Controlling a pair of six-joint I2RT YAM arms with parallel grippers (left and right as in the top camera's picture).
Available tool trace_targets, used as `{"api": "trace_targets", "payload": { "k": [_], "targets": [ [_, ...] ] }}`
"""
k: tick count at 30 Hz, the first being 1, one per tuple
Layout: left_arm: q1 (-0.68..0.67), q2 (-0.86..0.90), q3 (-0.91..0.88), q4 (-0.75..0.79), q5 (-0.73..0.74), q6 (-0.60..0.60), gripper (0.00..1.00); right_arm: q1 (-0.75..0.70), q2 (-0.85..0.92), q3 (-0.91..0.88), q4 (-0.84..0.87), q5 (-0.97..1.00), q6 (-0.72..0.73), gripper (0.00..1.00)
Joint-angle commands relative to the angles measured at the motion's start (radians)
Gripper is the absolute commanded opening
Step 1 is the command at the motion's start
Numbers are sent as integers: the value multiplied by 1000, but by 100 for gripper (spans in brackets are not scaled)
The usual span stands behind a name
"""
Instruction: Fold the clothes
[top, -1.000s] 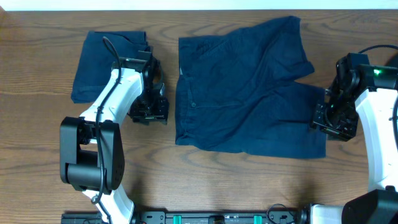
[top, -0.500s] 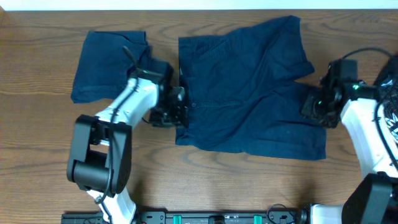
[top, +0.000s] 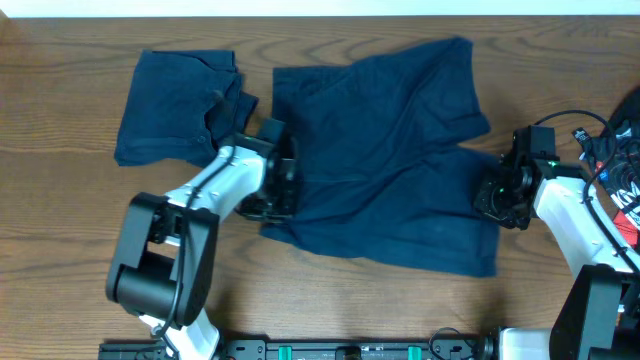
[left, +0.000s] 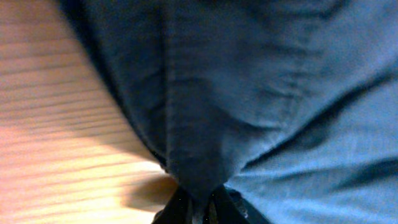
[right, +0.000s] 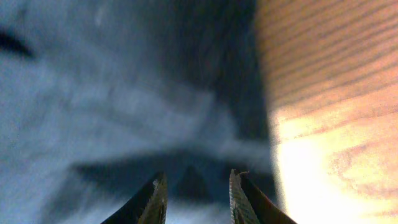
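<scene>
Shorts (top: 385, 150) lay spread and rumpled across the middle of the table (top: 60, 200) — a second, folded pair (top: 175, 105) sat near the far left corner. At the spread pair's waistband edge the left gripper (top: 283, 190) was clenched on a pinch of cloth, bunched between its fingertips (left: 189, 205) in the wrist view. The right gripper (top: 497, 198) stood at the leg hem on the opposite side — its fingers (right: 155, 196) parted above the fabric, grasping nothing.

Navy shorts (top: 385, 150) lie spread and rumpled beside a folded pair (top: 175, 105).
</scene>
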Motion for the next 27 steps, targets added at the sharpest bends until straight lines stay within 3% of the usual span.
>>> {"api": "trace_targets", "payload": {
  "k": [1,2,4,7,10,16,22,23,24,25,26,27],
  "targets": [
    [48,-33,-14,-3,-88,-65,6,4,1,-50,34,-6,6,56],
    [51,-42,-14,-3,-88,-65,6,4,1,-71,58,-7,6,65],
    [51,-54,-14,-3,-88,-65,6,4,1,-118,103,-7,27,61],
    [50,-59,-14,-3,-89,-61,6,4,1,-195,174,-3,50,26],
    [50,-59,-14,-7,-92,-48,6,-3,1,-242,212,13,70,1],
    [82,-68,-12,-72,-198,-23,6,-92,1,-164,47,138,96,1],
    [142,-112,-12,-104,-211,-15,6,-157,1,-43,-116,111,43,1],
    [145,-119,-12,-105,-211,-15,6,-157,0,-36,-116,85,9,2],
    [146,-124,-12,-105,-211,-15,6,-155,0,-30,-116,50,-27,17],
    [146,-130,-12,-105,-211,-15,8,-155,1,-28,-116,20,-45,46],
    [146,-135,-12,-108,-211,-15,17,-155,0,-25,-116,4,-48,59],
    [146,-138,-12,-111,-209,-15,24,-156,0,-21,-116,-2,-47,62]
  ]
}}
